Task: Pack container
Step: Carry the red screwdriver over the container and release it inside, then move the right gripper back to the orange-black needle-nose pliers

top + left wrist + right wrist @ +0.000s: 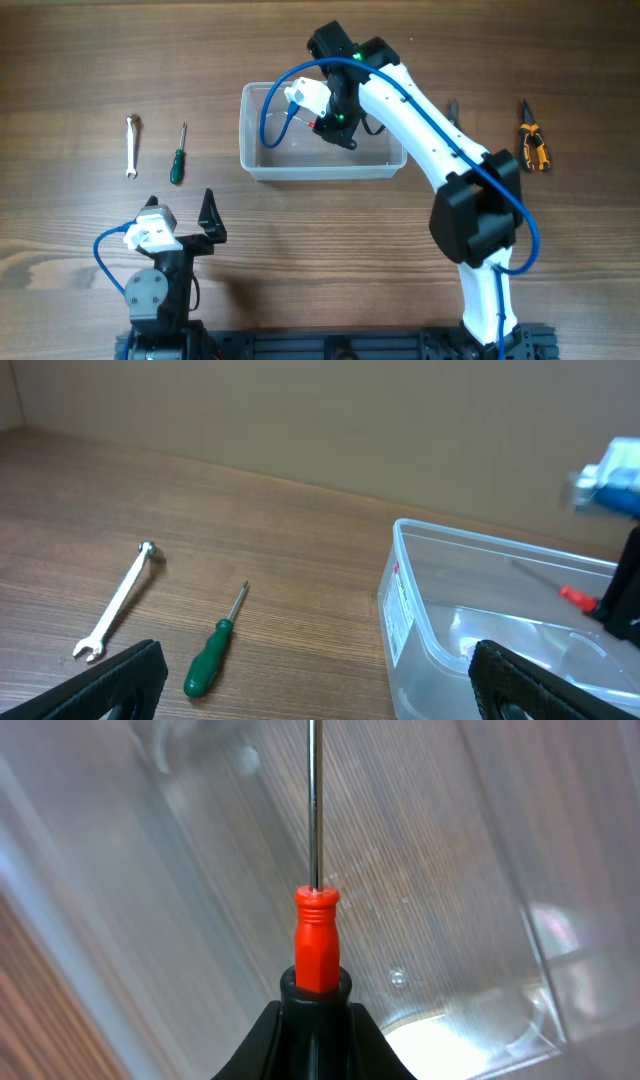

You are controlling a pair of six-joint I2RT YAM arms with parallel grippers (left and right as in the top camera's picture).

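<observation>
Container (300, 172) — clear bin at mid-counter (330, 230). Right gripper (316, 1008) over its interior, fingers clamped on red-handled screwdriver (317, 935). Left gripper (181, 208) — fingers spread, empty; wrench (131, 145) and green screwdriver (178, 158) lie left of the bin.

White right arm (425, 135), black joint housings, looped blue cable (527, 235), green light (339, 118) near wrist; black left arm (165, 262), grey round joint (148, 293), black-fingered left claw (180, 207)

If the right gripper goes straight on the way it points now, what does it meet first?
Probably the container floor; the red screwdriver held in the right gripper would touch it first. Depth is unclear.
</observation>
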